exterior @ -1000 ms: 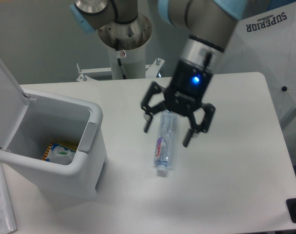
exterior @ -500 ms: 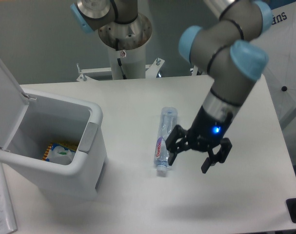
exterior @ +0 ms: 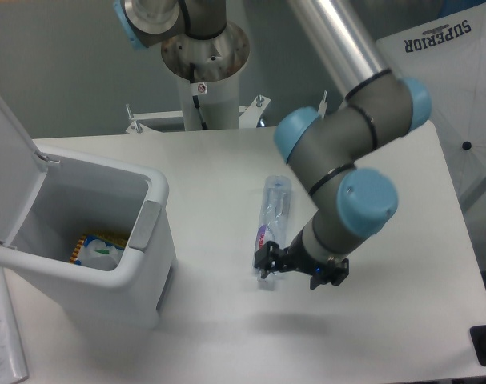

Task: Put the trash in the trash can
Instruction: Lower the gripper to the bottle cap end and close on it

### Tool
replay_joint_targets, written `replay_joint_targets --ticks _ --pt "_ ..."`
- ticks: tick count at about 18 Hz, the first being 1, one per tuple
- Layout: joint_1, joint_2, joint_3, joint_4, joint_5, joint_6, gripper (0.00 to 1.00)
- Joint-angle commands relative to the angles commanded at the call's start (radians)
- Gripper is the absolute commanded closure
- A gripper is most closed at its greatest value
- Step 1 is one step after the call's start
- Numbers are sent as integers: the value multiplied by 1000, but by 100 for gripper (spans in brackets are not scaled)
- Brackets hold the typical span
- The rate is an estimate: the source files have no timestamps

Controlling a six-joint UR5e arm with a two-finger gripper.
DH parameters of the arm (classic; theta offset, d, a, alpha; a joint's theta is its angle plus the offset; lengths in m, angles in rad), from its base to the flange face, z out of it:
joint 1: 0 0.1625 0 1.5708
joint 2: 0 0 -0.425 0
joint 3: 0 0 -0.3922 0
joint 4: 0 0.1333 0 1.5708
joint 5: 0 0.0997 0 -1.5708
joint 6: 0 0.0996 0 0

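Gripper [exterior: 295, 270]: you're well above the bottle's cap end, fingers spread, nothing held; one finger is above the cap.
Bottle [exterior: 272, 221]: flat on the table [exterior: 403, 240], cap toward the camera, well right of the bin.
Bin [exterior: 150, 200]: lid up, an orange-and-blue packet [exterior: 98, 248] inside.
Wrapper: it's the packet in the bin.

A robotics lab: pedestal-mounted arm [exterior: 339, 168], plain white table [exterior: 403, 320], bare grey wall [exterior: 58, 64].
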Motion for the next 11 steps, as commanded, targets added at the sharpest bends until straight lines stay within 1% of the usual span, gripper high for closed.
replay_joint_targets --ticks 3,5,7,11 --pt "-20 -21 -2 -9 37 0 0" --pt "-38 -44 0 -25 86 -2 0" --pt "-58 -61 -2 -26 141 -3 0" --pt "-77 -75 -9 -26 146 -6 0"
